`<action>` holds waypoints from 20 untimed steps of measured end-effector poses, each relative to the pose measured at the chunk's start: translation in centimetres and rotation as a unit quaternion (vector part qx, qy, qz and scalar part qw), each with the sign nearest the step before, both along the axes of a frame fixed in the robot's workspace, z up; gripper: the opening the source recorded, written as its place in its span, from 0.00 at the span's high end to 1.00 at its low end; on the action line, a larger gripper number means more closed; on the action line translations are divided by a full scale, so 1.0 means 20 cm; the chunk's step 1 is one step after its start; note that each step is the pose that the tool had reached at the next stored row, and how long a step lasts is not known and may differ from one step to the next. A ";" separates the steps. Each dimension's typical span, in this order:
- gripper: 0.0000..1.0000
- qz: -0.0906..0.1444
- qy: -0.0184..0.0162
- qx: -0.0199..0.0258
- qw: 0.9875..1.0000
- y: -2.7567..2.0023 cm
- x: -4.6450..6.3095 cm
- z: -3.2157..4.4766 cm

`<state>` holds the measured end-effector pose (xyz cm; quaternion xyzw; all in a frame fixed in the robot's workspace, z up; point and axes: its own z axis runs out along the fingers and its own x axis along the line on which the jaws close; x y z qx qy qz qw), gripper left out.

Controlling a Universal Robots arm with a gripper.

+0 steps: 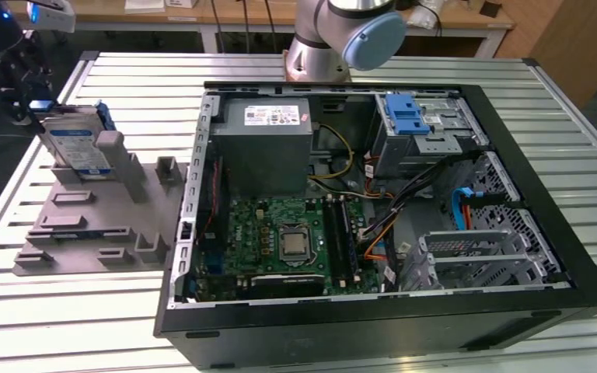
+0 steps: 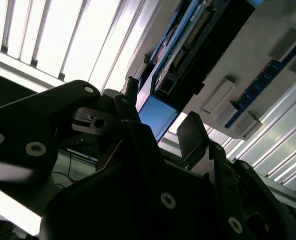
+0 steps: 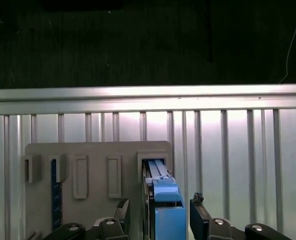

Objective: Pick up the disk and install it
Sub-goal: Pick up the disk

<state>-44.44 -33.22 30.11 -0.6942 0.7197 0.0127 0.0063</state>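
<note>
The disk point(image 1: 75, 144), a silver drive with a blue-and-white label and a blue frame, stands on edge in a slot of the grey holder point(image 1: 102, 225) at the exterior view's left. In the first wrist view I look down on the disk's blue top edge point(image 3: 165, 210). My gripper point(image 3: 160, 209) is open and straddles it, one dark finger point(image 3: 123, 209) on each side with small gaps. The second wrist view shows the gripper point(image 2: 160, 117) from close by, with the disk point(image 2: 158, 112) between the fingers and its connector end further on.
An open computer case point(image 1: 547, 233) fills the middle of the slatted metal table point(image 1: 71, 326). It holds a grey box with a white sticker point(image 1: 262, 148), a green board point(image 1: 283, 241) and a drive bay with a blue tab point(image 1: 407, 116). The arm's base point(image 1: 329, 39) stands behind the case.
</note>
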 end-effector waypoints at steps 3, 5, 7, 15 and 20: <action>0.41 0.000 0.000 0.000 1.000 0.000 0.00 -0.027; 0.41 0.000 0.000 0.000 1.000 0.000 0.00 -0.036; 0.41 0.000 0.000 0.000 1.000 0.000 0.00 -0.036; 0.41 0.000 0.005 0.000 1.000 0.000 0.00 -0.054; 0.41 0.000 0.005 0.000 1.000 0.000 0.00 -0.060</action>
